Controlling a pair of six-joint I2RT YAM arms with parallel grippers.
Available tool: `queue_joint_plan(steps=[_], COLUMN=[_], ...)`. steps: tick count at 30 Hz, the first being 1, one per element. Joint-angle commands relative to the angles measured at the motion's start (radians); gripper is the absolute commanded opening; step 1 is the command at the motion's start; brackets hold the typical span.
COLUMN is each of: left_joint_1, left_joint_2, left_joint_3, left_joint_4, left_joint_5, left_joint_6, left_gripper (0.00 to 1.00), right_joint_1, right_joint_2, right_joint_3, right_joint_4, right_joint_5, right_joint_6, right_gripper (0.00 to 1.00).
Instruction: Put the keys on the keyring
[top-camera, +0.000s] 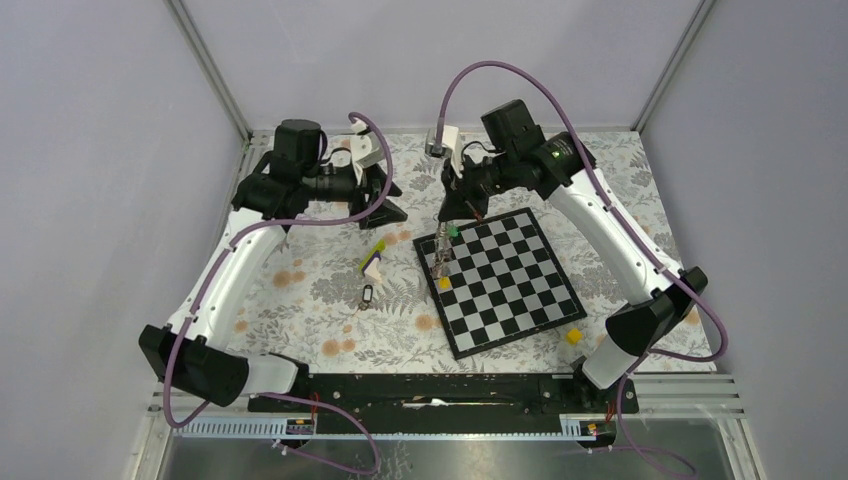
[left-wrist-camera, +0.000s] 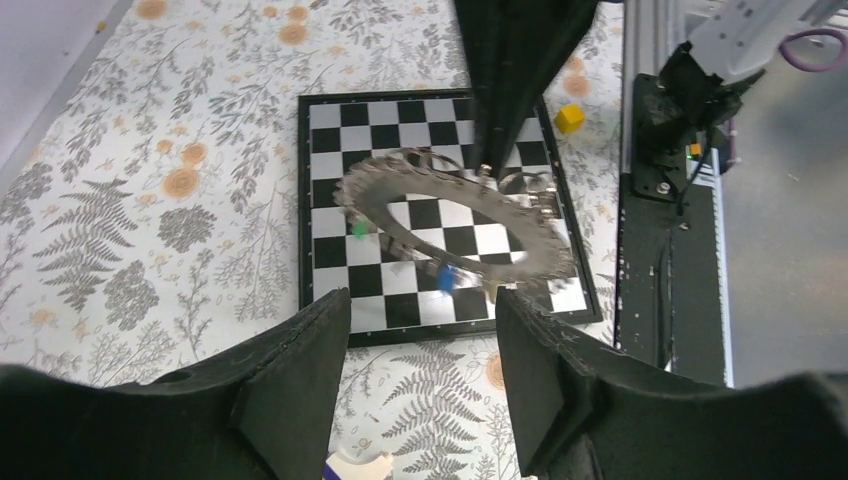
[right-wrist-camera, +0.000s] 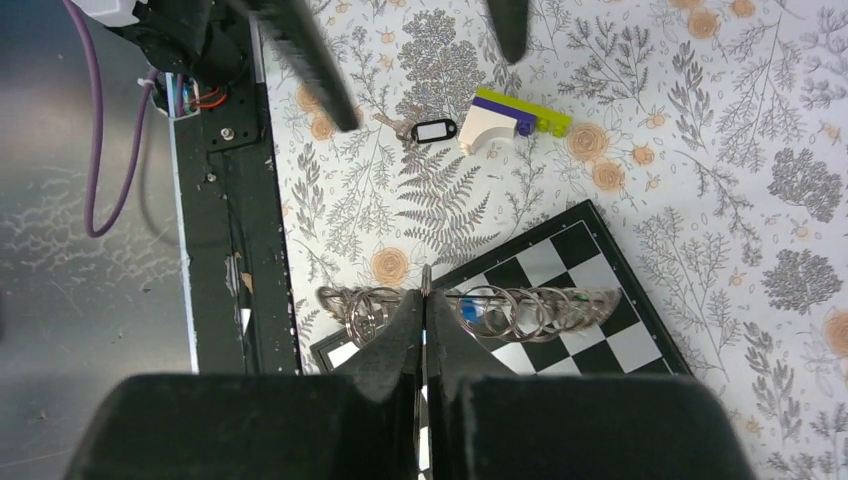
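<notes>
The keyring (left-wrist-camera: 455, 225) is pinched at its rim by the right gripper (right-wrist-camera: 424, 300), whose fingers are fully closed on it. The ring is held off the chessboard (top-camera: 520, 290), tilted, over the board's left edge. The blue key (left-wrist-camera: 447, 277) and green key (left-wrist-camera: 358, 229) are seen hanging at the ring. The yellow key (top-camera: 444, 283) is seen at the ring's lower end in the top view; whether it is attached cannot be told. The black key (right-wrist-camera: 432, 130) is lying flat on the floral table (top-camera: 300, 300), off the ring, left of the board and just beside the lime-and-white wedge (right-wrist-camera: 505, 115). The left gripper (left-wrist-camera: 422, 305) is held partly open with nothing between its fingers, near the ring and pointed at it. A small yellow block (top-camera: 574, 336) is sitting by the board's near-right corner.
</notes>
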Motion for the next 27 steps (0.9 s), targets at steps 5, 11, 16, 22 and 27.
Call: queue_joint_plan(steps=[5, 11, 16, 22, 27], left_joint_1=[-0.117, -0.193, -0.224, -0.235, -0.235], left_joint_2=[-0.009, 0.018, 0.034, 0.039, 0.036], left_joint_3=[0.033, 0.015, 0.005, -0.016, -0.012], left_joint_4=[-0.032, 0.061, 0.074, 0.085, 0.077], left_joint_5=[-0.001, -0.114, -0.208, -0.246, -0.222], left_joint_6=[0.008, -0.135, -0.128, -0.100, -0.078], left_gripper=[0.62, 0.59, 0.54, 0.44, 0.37], right_joint_1=[-0.040, -0.057, -0.060, -0.060, -0.060], right_joint_2=[0.017, 0.038, 0.042, 0.043, 0.045], right_joint_3=[0.048, 0.088, 0.085, 0.087, 0.074], right_joint_4=[0.056, 0.067, 0.074, 0.076, 0.073], right_joint_5=[-0.097, -0.089, -0.090, -0.090, -0.085], right_joint_6=[0.115, 0.141, 0.150, 0.152, 0.142], right_gripper=[0.00, 0.00, 0.00, 0.00, 0.00])
